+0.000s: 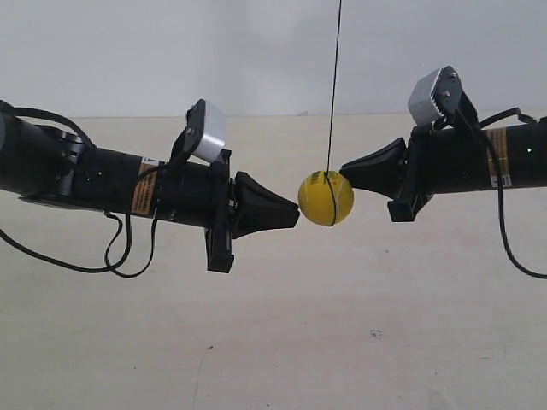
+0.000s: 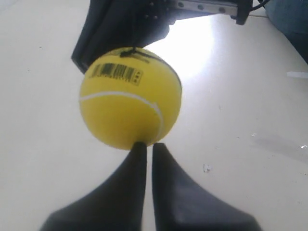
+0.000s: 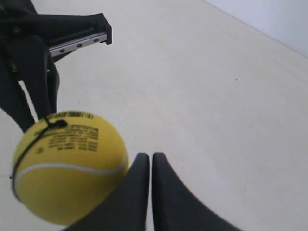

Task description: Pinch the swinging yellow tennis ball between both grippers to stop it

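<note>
Step in hand: closing the pinch. My left gripper [image 2: 145, 147] is clenched on nothing, its jaws parted only by a thin slit, and the tip touches the ball [image 2: 130, 98] near its middle. My right gripper [image 3: 146, 156] is likewise clenched and empty. It meets the ball on the opposite side but off-centre, and I cannot tell how firm that contact is.

Next move, as I judge it: bring the right tip in line with the left through the ball's centre, then press inward evenly.

The ball hangs on a thin dark string [image 1: 335, 85]. It is round and matte yellow, with a pale curved seam and black print. The tips are black, smooth and tapered, so a round ball may slip sideways.
</note>
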{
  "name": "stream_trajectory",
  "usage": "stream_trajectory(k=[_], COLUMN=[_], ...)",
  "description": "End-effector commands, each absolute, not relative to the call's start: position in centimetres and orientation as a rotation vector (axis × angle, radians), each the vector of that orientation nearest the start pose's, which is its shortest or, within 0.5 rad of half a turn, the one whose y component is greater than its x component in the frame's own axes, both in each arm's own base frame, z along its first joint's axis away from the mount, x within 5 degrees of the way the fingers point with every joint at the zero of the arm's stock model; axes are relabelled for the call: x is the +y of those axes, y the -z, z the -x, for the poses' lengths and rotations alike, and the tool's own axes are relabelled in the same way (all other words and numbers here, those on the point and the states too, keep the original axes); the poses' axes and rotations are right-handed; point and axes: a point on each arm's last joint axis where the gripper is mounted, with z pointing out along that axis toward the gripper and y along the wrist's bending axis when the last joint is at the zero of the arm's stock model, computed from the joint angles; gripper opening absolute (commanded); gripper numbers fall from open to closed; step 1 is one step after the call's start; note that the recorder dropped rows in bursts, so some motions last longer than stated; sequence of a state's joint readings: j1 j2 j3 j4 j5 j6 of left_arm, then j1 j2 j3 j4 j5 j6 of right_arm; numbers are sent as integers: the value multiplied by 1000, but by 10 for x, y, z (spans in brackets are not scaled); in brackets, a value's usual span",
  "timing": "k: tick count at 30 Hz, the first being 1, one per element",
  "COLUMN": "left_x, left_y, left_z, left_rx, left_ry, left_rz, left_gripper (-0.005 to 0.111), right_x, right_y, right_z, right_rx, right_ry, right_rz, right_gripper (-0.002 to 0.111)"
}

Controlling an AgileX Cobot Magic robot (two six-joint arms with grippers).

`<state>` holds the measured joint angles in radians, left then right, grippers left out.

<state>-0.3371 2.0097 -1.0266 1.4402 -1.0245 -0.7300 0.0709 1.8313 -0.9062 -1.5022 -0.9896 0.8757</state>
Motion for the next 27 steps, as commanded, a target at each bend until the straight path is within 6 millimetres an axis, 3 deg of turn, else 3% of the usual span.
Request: stream_trajectory(k=[1,23,27], left_x=[-196,-196,-195], left_y=[-153,-154,-154], left_z=[-322,-323,-324], left_rx=[1517,1511,1522], left_ry=[954,956,945], left_rz=[-1324,-1321,-1316], left_gripper=[5,5,5], right_x=[99,99,87], right_y=[-187,-186,-185], right_z=[-321,-322,-326], right_rx=[1686,1693,1725], right_ry=[-873,-862,-825], right_rz=[1102,1104,1065], right_gripper=[0,0,0])
